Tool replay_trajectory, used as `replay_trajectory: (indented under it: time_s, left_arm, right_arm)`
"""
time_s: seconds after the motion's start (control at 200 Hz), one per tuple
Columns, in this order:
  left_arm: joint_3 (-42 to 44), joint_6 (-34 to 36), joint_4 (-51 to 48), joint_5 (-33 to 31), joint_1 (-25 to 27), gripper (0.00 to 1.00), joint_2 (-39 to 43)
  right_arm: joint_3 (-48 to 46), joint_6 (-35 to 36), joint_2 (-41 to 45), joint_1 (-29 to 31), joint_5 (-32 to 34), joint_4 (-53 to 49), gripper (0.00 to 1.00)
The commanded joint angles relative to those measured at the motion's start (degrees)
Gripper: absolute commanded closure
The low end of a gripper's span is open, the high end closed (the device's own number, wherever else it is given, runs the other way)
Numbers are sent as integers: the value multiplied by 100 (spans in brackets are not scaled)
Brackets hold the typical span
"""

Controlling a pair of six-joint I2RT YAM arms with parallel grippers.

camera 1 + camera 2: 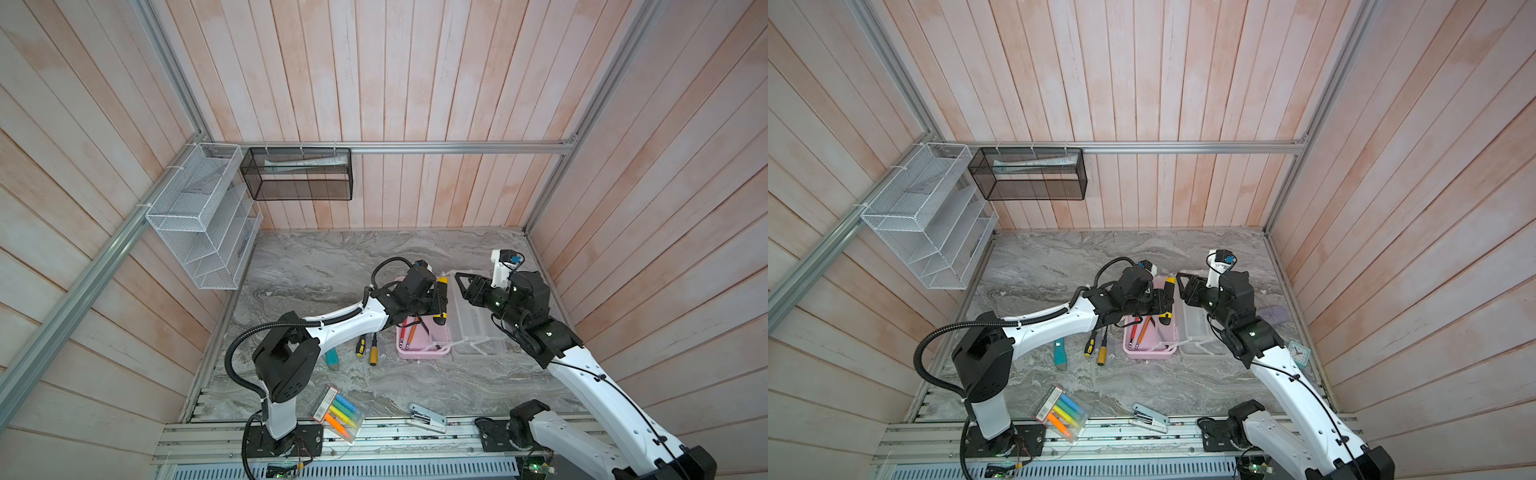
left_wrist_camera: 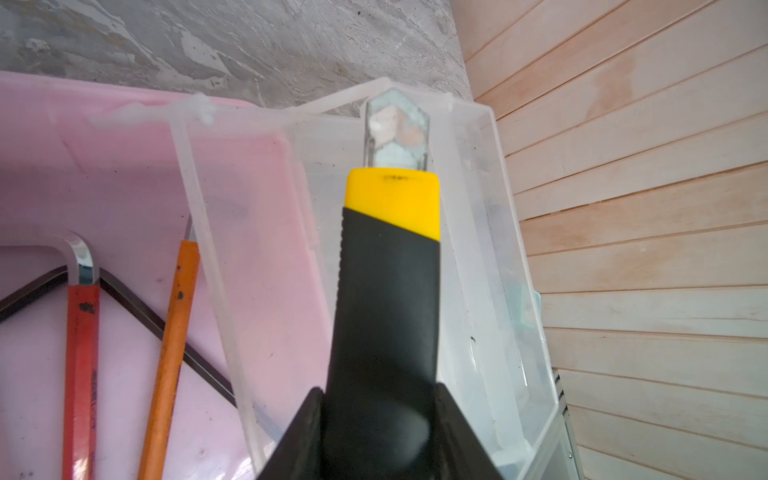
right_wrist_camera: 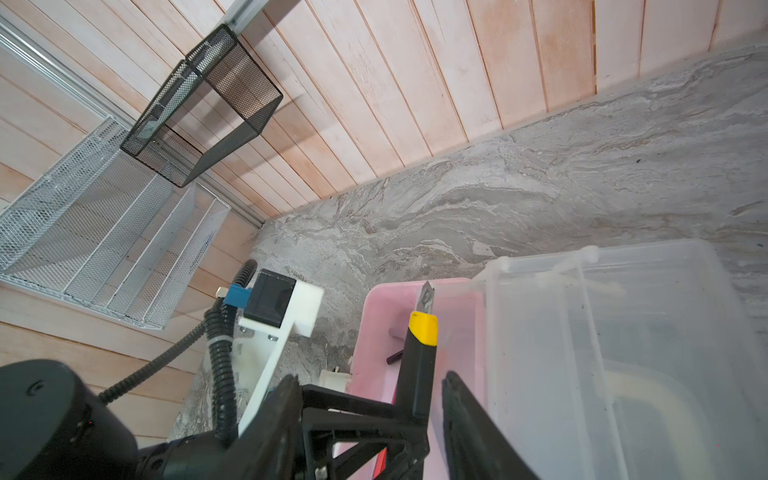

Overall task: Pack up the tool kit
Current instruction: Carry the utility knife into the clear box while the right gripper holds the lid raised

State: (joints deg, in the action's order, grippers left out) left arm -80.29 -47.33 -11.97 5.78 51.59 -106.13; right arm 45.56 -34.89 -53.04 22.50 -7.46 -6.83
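At the bottom of the left wrist view the left gripper point(image 2: 380, 403) clamps the black handle of the utility knife point(image 2: 390, 291). The knife runs straight up the frame, yellow collar first, then the blade tip (bare metal) at upper centre. It hangs over the seam between the pink box point(image 2: 83, 137) and the clear lid point(image 2: 490, 232). Just beside it, the right gripper point(image 1: 462, 286) has its jaws apart and grips nothing.

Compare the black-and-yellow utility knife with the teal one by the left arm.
Colour: the black-and-yellow knife has a black body and yellow nose; the teal knife is mostly teal.
Pose: the black-and-yellow knife is clamped in the left gripper over the pink box; the teal knife lies loose on the table, outside it.
Blade: the black-and-yellow knife's tip is out; the teal knife's is too small to tell.
Both are slim utility knives.
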Motion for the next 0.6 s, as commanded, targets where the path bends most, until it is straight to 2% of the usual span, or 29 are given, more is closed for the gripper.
replay_trajectory:
  time_s: [0.0, 0.35, 0.41, 0.455, 0.555, 0.595]
  left_arm:
    - [-289, -216, 160, 110, -3, 100, -241]
    - [-431, -556, 156, 265, 21, 100, -667]
    - [-469, -575, 201, 360, 27, 92, -736]
    - [-522, -584, 196, 400, 44, 82, -790]
    - [-588, -584, 222, 494, 78, 69, -848]
    - [-584, -578, 241, 502, 78, 66, -844]
  right_arm:
    - [-99, 43, 59, -51, -59, -33, 46]
    - [-370, 46, 158, -123, -193, 56, 46]
    - [-405, 28, 178, -143, -215, 76, 46]
    - [-424, 27, 187, -147, -237, 91, 45]
    - [-460, 31, 191, -158, -246, 89, 44]
    - [-459, 42, 181, -166, -247, 69, 44]
